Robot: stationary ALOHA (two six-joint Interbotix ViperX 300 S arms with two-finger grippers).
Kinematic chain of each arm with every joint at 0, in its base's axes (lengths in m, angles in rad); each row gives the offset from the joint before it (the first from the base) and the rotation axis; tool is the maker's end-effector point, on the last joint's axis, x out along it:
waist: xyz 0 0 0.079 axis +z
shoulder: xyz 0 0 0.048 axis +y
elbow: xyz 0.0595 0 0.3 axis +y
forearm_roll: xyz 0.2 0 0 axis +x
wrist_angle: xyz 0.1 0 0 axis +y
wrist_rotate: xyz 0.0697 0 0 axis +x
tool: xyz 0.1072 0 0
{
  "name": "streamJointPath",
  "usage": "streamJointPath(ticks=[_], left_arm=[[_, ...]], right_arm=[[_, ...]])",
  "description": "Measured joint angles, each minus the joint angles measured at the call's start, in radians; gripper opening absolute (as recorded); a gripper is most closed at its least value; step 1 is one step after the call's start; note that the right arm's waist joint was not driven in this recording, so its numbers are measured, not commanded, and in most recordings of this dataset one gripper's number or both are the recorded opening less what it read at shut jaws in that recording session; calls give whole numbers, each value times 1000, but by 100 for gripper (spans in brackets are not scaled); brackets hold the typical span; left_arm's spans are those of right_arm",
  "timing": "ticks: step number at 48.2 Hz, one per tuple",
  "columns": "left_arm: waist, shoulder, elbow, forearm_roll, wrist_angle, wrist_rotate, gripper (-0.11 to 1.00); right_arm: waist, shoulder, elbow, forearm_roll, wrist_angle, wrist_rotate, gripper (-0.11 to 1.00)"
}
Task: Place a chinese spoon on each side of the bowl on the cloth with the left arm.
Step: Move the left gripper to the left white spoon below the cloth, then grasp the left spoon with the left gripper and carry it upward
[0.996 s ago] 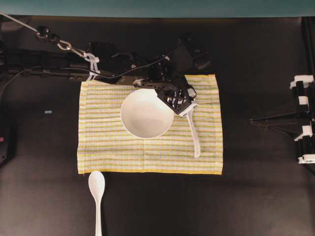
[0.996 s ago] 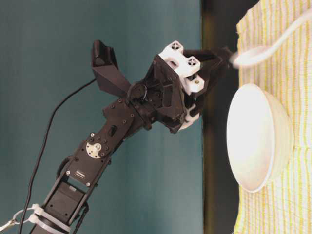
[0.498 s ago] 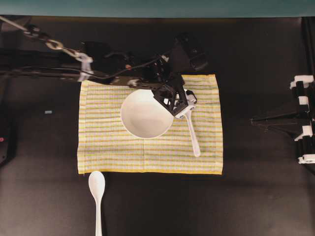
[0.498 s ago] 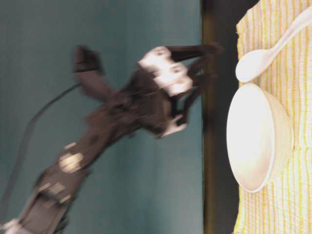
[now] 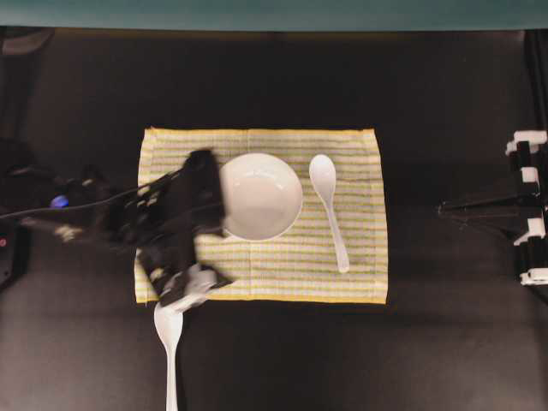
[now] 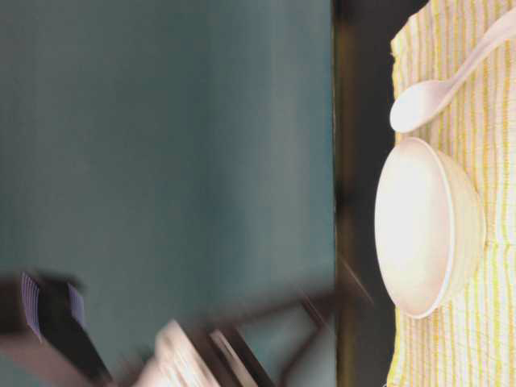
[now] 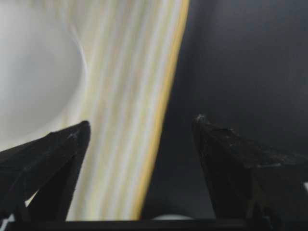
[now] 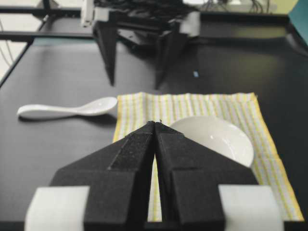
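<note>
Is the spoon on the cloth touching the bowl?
Apart. In the overhead view a strip of striped cloth shows between the spoon and the bowl.

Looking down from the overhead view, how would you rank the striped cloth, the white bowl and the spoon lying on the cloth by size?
1. The cloth, by far the largest.
2. The bowl.
3. The spoon on the cloth: longer than the bowl is wide, but much slimmer.

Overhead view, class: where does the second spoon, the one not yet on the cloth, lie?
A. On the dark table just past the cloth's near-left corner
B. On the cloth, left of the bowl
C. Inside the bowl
A: the second spoon rests on the table, off the cloth.
</note>
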Motion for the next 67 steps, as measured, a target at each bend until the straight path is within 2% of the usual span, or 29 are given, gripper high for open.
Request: streamJointPath(ticks=[10,17,29,43,47,53,63,67], left_arm=[[-78,-38,160,0,-25,-94,81],[-114,-37,216,0,-67,-117,81],[-129,3,252,0,-97,-120,81],[-129,107,253,0,-210,-115,78],[-129,118,250,0,-215,-115,71],[-129,118,250,0,-216,-112,55],[-129,104,249,0,-218,-103,16],[-129,89,245,0,-218,-98,13]], right_arm=[[0,0,2,0,0,0,-1],[0,0,5,0,0,0,-1],[0,0,9,0,0,0,-1],[0,0,9,0,0,0,-1],[0,0,9,0,0,0,-1],[0,0,9,0,0,0,-1],[0,0,9,0,0,0,-1],[0,0,12,0,0,0,-1]])
